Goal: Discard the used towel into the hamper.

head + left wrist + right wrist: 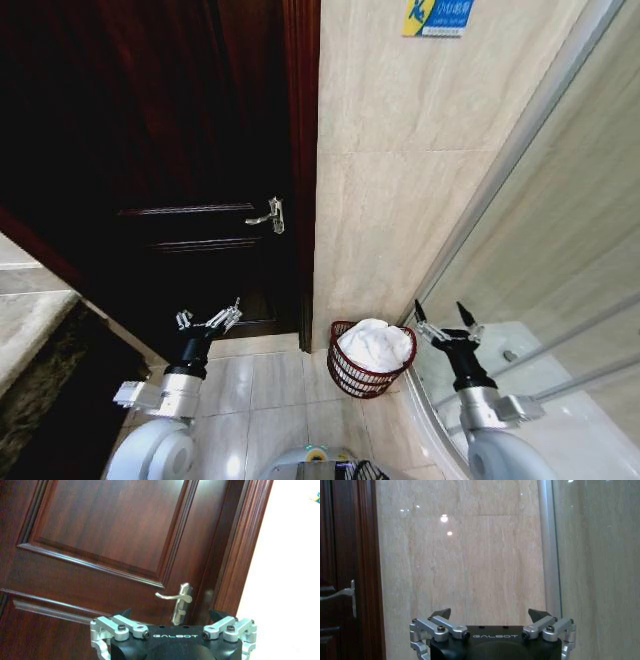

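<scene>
Already the towel (372, 343) lies heaped in the hamper (352, 377), a white mound rising a little above the rim. The hamper stands on the tiled floor (270, 385) in the far corner, just right of the dark wooden door (180, 150) and against the beige tiled wall (400, 170), with the glass shower screen (560, 250) to its right.

Both arms are raised and apart from the hamper. The left gripper (210, 320) hovers in front of the door, below the handle (270, 213), its fingers spread wide and holding nothing. The right gripper (446, 318) hangs just right of the hamper, near the screen, fingers likewise wide and empty.

Judging by its folds, the towel is soft, light and limp; it would sag and drape if lifted, so a pinch on a raised fold at the top of the mound would serve best. The wire hamper looks light enough to tip if nudged. The task appears essentially done.
</scene>
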{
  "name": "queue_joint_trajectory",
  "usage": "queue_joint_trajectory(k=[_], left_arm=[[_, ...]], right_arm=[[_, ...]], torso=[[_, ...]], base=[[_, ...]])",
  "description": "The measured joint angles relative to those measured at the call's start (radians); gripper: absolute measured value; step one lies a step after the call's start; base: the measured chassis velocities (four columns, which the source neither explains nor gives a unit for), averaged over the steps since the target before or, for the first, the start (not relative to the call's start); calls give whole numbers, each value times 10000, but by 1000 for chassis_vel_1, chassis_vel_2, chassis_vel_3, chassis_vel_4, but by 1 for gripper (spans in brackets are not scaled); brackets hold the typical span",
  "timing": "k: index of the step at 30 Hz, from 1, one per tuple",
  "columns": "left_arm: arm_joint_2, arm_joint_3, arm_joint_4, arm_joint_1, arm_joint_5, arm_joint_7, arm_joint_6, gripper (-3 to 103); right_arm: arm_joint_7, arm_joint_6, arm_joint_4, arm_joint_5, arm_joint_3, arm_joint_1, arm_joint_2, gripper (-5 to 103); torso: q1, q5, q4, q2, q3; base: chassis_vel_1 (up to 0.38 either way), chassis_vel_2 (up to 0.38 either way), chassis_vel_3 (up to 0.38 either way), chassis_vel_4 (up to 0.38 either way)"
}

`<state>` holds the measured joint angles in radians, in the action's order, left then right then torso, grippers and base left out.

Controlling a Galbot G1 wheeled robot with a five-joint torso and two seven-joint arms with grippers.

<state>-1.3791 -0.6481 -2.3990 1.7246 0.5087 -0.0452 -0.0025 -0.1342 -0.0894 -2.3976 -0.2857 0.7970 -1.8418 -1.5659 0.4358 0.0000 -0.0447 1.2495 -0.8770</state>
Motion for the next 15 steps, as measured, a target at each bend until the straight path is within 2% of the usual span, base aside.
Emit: queue_joint_trajectory(k=[15], left_arm=[[0, 0, 0, 0, -1, 0, 0, 100]], right_arm=[[15, -29, -729, 189, -309, -179, -233, 100]], torso=[[1, 0, 0, -1, 0]], base=[[0, 0, 0, 0]])
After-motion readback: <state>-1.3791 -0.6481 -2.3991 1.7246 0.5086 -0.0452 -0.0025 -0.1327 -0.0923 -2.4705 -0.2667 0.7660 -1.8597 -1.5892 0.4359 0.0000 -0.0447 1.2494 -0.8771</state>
